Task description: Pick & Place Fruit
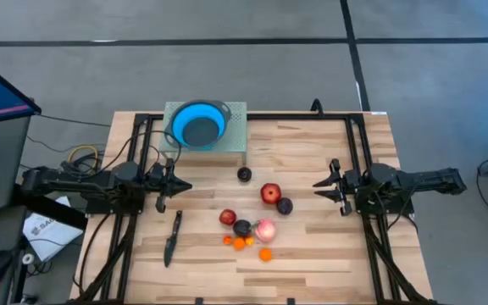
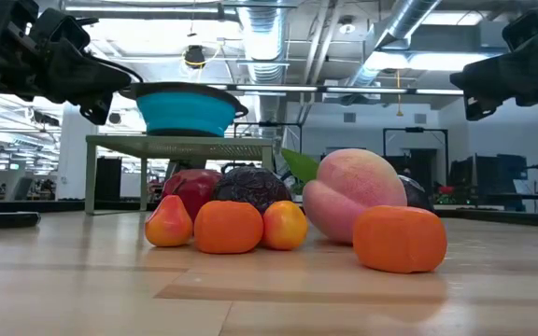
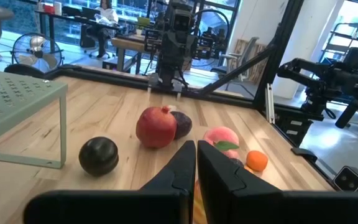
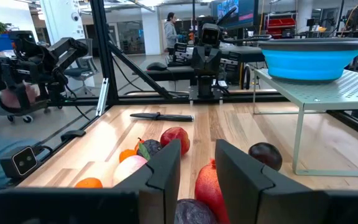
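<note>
The fruit lies loose on the wooden table's middle: two red pieces (image 1: pixel 270 193), dark purple ones (image 1: pixel 285 205) (image 1: pixel 244 174), a pink one (image 1: pixel 265 230) and tiny orange ones (image 1: pixel 239 244). A blue bowl (image 1: pixel 197 125) stands on a green perforated stand (image 1: pixel 234 114) at the far edge. My left gripper (image 1: pixel 186 186) hovers level at the table's left, fingers shut (image 3: pixel 196 144), pointing at the fruit. My right gripper (image 1: pixel 318 184) hovers level at the right, open (image 4: pixel 197 146), nothing between its fingers.
A long black knife (image 1: pixel 173 237) lies on the table near my left arm. The stand's thin legs (image 3: pixel 63 134) rise beside the lone dark fruit (image 3: pixel 99 155). Black frame bars (image 1: pixel 358 152) run along the table's sides. A person (image 4: pixel 169 31) stands in the room beyond.
</note>
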`<control>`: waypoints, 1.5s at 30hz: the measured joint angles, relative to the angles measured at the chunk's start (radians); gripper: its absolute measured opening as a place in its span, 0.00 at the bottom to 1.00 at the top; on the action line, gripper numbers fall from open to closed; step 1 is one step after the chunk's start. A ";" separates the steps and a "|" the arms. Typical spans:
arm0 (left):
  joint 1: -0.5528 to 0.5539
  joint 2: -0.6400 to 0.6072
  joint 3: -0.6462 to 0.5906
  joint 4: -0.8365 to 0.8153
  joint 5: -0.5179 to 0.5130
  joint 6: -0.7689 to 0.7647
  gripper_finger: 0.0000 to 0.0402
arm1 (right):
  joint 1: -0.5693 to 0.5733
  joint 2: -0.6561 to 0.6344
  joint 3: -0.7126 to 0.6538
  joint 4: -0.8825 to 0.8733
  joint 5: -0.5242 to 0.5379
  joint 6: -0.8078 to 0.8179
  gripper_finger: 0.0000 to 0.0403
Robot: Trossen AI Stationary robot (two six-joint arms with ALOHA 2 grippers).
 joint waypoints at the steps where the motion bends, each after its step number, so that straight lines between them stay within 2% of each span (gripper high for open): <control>1: 0.000 0.000 0.000 0.001 0.000 0.000 0.03 | 0.000 0.000 0.000 0.000 0.000 0.000 0.24; 20: 0.000 0.000 0.000 0.053 -0.039 -0.013 0.03 | 0.000 0.000 0.000 0.008 0.000 0.000 0.24; 23: 0.000 0.000 0.000 0.055 -0.031 -0.063 0.03 | 0.000 0.000 0.000 0.067 0.000 0.000 0.24; 26: -0.010 0.000 0.000 0.060 -0.008 -0.050 0.03 | 0.000 0.000 0.000 0.147 0.000 0.000 0.24; 30: -0.028 0.000 0.000 0.148 -0.003 0.033 0.03 | 0.001 0.000 0.000 0.242 0.000 0.062 0.24; 33: -0.052 0.007 0.000 0.302 -0.003 0.094 0.03 | -0.006 0.000 0.000 0.306 0.001 0.151 0.24; 35: -0.076 0.039 0.002 0.397 -0.016 0.131 0.03 | -0.018 0.000 0.000 0.344 0.024 0.153 0.24; 38: -0.126 0.135 0.062 0.411 -0.095 0.179 0.02 | -0.032 0.000 0.000 0.362 0.096 0.205 0.24; 45: -0.220 0.529 0.293 0.411 -0.238 0.283 0.00 | -0.049 0.060 0.000 0.354 0.137 0.210 0.24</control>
